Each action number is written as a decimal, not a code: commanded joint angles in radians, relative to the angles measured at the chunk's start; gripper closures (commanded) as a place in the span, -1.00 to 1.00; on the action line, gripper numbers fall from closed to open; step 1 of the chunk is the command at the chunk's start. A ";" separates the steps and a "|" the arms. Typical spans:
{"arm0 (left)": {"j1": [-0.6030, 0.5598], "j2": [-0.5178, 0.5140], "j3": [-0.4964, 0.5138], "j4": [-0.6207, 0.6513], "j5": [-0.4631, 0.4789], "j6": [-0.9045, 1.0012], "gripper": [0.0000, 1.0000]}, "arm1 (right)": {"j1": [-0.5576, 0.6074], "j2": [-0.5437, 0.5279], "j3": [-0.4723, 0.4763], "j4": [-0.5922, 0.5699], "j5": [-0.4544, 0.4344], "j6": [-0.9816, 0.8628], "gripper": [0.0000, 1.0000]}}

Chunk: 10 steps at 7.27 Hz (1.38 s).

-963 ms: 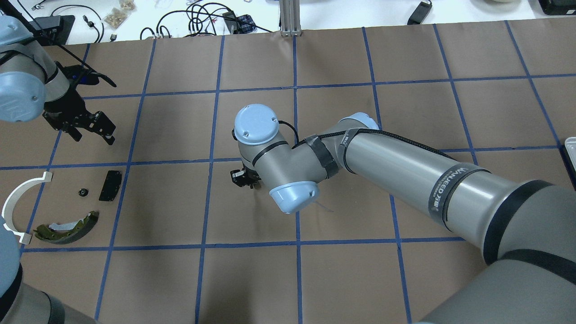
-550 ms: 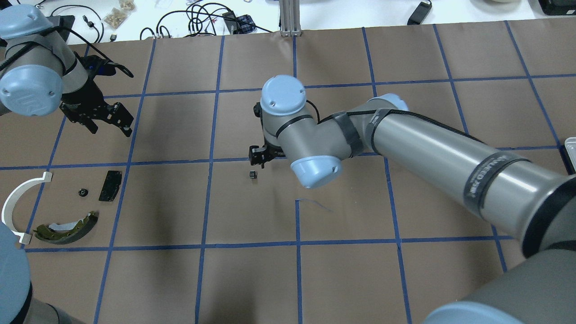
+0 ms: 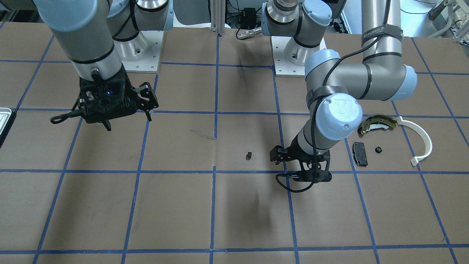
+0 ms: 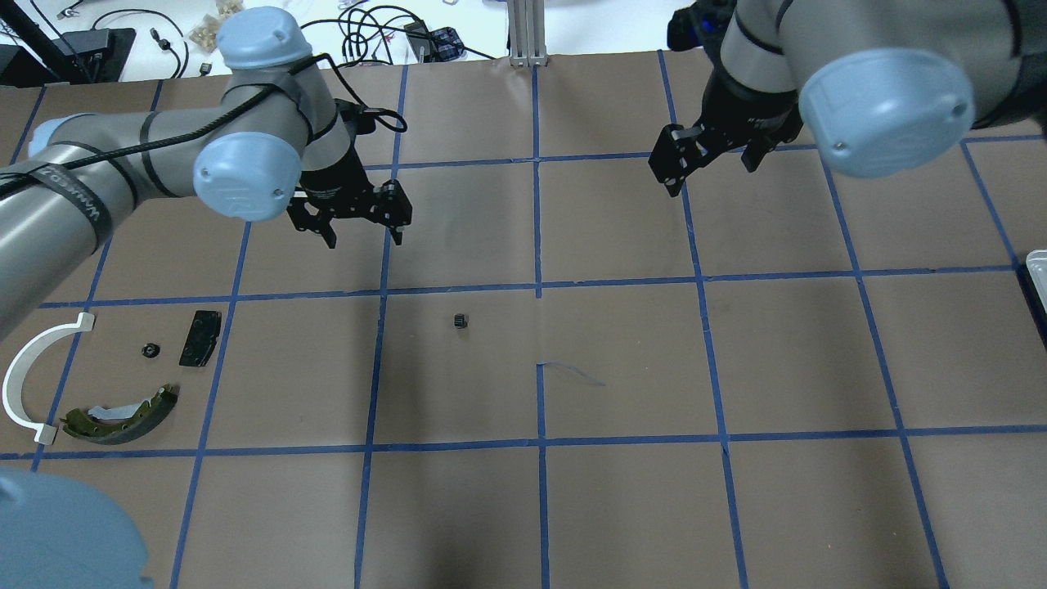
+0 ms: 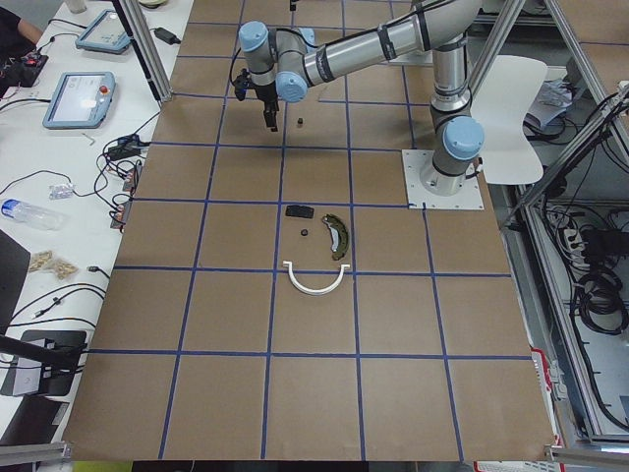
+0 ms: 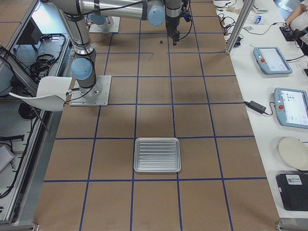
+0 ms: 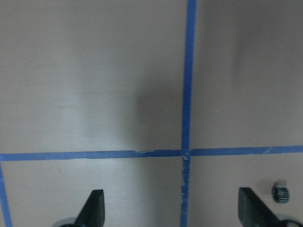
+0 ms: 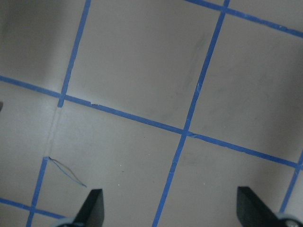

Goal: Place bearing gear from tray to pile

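The bearing gear (image 4: pixel 460 321) is a small black toothed ring lying alone on the brown table paper, near the middle; it also shows in the front view (image 3: pixel 248 156) and at the lower right of the left wrist view (image 7: pixel 280 194). My left gripper (image 4: pixel 366 236) is open and empty, hovering to the left of and beyond the gear. My right gripper (image 4: pixel 707 164) is open and empty, high at the back right. The pile lies at the left: an olive brake shoe (image 4: pixel 123 413), a white arc (image 4: pixel 24 376) and a black pad (image 4: pixel 200 337). Only the tray's rim (image 4: pixel 1037 266) shows at the right edge.
A small black nut (image 4: pixel 149 350) lies beside the black pad. The right side view shows the whole ribbed metal tray (image 6: pixel 157 154), with nothing in it. Cables and small items lie on the white bench (image 4: pixel 245 33) beyond the table's far edge.
My right gripper let go of the bearing gear on the table, rose and pulled back to the far right. My left arm swung from the far left towards the middle.
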 commanded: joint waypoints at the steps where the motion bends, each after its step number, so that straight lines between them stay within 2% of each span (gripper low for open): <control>1: -0.104 -0.034 -0.013 0.031 -0.030 -0.133 -1.00 | 0.000 0.002 -0.115 0.136 0.002 0.125 -1.00; 3: -0.171 -0.080 -0.014 0.039 -0.025 -0.187 -1.00 | 0.000 0.008 -0.101 0.150 -0.010 0.153 -1.00; 4: -0.199 -0.097 -0.019 0.039 -0.011 -0.185 -1.00 | -0.006 0.007 -0.098 0.198 -0.009 0.151 -1.00; 7: -0.201 -0.109 -0.083 0.135 -0.011 -0.165 -1.00 | -0.025 0.005 -0.096 0.198 -0.007 0.135 -1.00; 9: -0.199 -0.111 -0.114 0.168 -0.010 -0.129 -0.68 | -0.029 -0.001 -0.096 0.166 -0.013 0.138 -1.00; 10: -0.199 -0.111 -0.117 0.165 -0.008 -0.128 -0.20 | -0.022 -0.008 -0.096 0.188 -0.012 0.151 -1.00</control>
